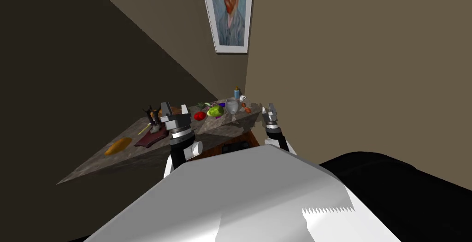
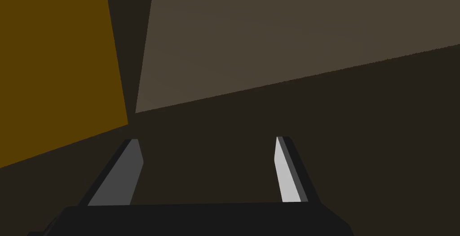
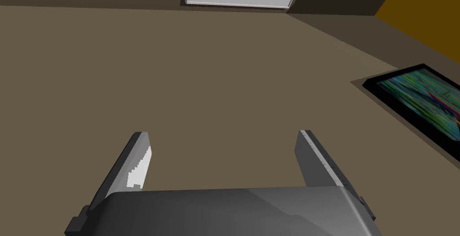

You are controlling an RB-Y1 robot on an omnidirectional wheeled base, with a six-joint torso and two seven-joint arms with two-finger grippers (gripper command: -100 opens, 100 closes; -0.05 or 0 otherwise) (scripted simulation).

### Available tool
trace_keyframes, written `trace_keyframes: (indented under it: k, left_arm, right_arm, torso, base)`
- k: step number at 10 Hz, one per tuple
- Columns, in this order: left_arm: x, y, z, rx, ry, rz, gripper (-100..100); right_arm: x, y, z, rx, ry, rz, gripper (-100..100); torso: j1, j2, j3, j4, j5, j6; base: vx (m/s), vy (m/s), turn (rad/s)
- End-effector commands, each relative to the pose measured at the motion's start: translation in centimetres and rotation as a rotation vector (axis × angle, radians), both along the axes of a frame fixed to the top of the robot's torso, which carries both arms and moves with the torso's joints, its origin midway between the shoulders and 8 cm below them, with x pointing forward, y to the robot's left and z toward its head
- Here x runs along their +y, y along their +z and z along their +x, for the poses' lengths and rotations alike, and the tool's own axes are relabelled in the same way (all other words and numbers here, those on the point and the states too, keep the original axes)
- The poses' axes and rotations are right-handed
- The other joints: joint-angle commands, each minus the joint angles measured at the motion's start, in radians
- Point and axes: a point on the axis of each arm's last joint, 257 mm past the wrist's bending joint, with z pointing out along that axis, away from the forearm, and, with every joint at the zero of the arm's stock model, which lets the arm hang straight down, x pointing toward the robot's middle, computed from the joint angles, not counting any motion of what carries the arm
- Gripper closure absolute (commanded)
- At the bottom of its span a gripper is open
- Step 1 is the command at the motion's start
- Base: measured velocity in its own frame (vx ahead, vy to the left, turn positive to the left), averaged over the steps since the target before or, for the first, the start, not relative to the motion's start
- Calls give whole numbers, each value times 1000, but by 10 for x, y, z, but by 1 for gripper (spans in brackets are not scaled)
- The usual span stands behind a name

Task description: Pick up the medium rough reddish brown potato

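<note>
Potato [image 1: 248,110], a small reddish-brown lump, lies at the tabletop's [image 1: 92,165] far corner, at 3 o'clock of a glass [image 1: 233,106]. Its long axis is too small to read. Left hand [image 1: 174,109] and right hand [image 1: 269,111] gape wide.

We count two grippers, left gripper [image 1: 175,109] and right gripper [image 1: 270,110]; one framed portrait [image 1: 228,13]; one glass [image 1: 232,106]; one blue bottle [image 1: 237,92].

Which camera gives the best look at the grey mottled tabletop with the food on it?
The head view: the grey mottled tabletop stretches across it, with the small items spread along its top. The left and right wrist views face walls instead, turned away from it.
</note>
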Motion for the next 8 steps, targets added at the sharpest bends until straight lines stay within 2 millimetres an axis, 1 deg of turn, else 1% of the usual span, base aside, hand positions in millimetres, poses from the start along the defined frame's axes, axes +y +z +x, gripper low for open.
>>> trace_keyframes:
  k: [1, 3, 4, 6, 7, 8]
  left_arm:
    - [0, 0, 0, 0, 0, 0, 0]
    - [0, 0, 0, 0, 0, 0, 0]
    - [0, 0, 0, 0, 0, 0, 0]
    - [0, 0, 0, 0, 0, 0, 0]
    - [0, 0, 0, 0, 0, 0, 0]
    - [0, 0, 0, 0, 0, 0, 0]
  right_arm:
    - [-4, -27, -3, 80, 14, -16, -100]
    - [-6, -66, -14, 195, 37, -39, -100]
    - [-6, -67, -14, 197, 43, -48, -100]
    - [-10, -110, -30, 324, 63, -68, -100]
    - [-10, -110, -30, 326, 67, -74, -100]
    - [-13, -132, -42, 396, 80, -88, -100]
  torso:
    - [0, 0, 0, 0, 0, 0]
    - [0, 1, 0, 0, 0, 0]
    - [0, 1, 1, 0, 0, 0]
    - [-2, -1, -1, 0, 0, 0]
    - [-1, 0, 0, 0, 0, 0]
    - [-3, -1, -1, 0, 0, 1]
  base:
    - [-86, 91, 238]
    - [-95, 83, 275]
    - [-65, 51, 97]
    - [-64, 65, 237]
    - [-53, 54, 131]
    - [-45, 56, 271]
